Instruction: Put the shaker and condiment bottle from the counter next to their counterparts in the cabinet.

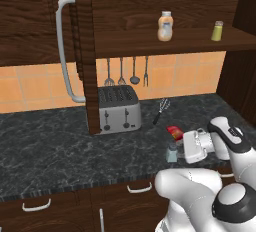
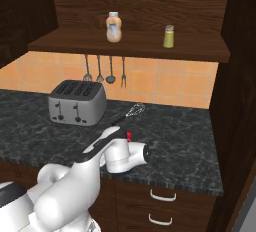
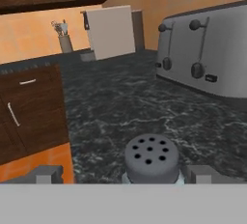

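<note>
Gripper [image 3: 123,175] spread wide around shaker [image 3: 151,159], 2 fingertips flanking perforated grey cap, untouching. Glossy red bottle [image 1: 175,132] at shaker's 12 o'clock on veined black counter [image 1: 60,151].

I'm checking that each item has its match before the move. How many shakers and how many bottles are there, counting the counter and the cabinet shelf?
Shakers: 2, the blue-grey shaker between the gripper fingers and the yellow-green shaker.
Bottles: 2, the red bottle and the peach-orange bottle.
Total: 4
</note>
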Robot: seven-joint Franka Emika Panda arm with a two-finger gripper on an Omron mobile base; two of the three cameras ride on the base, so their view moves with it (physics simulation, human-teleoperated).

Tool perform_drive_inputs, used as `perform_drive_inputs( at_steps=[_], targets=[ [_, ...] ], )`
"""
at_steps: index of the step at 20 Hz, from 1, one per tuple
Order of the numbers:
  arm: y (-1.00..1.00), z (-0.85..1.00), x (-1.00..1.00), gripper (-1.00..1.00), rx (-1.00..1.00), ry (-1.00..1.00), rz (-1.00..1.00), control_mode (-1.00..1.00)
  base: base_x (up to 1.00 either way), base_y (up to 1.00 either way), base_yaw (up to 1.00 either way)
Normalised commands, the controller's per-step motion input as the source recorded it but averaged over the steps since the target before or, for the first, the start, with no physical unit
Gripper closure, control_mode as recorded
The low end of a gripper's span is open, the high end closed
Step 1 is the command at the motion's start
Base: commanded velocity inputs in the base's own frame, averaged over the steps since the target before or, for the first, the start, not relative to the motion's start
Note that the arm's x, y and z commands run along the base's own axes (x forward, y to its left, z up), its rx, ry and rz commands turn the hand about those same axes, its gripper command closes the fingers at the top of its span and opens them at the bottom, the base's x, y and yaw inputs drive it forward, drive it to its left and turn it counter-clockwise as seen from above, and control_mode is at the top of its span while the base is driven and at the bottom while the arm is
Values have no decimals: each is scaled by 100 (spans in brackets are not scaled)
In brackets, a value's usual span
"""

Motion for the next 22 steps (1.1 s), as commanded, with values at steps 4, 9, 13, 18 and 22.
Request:
perform_drive_inputs(
  at_steps=[4,9,13,18,22],
  targets=[
    [-2,0,6,-100,3,0,0,-100,0,0,0],
    [0,-20,5,-100,0,0,0,-100,0,0,0],
    [0,-33,17,-100,0,0,0,-100,0,0,0],
    [0,-25,15,-100,0,0,0,-100,0,0,0],
    [0,-24,11,100,0,0,0,-100,0,0,0]
  ],
)
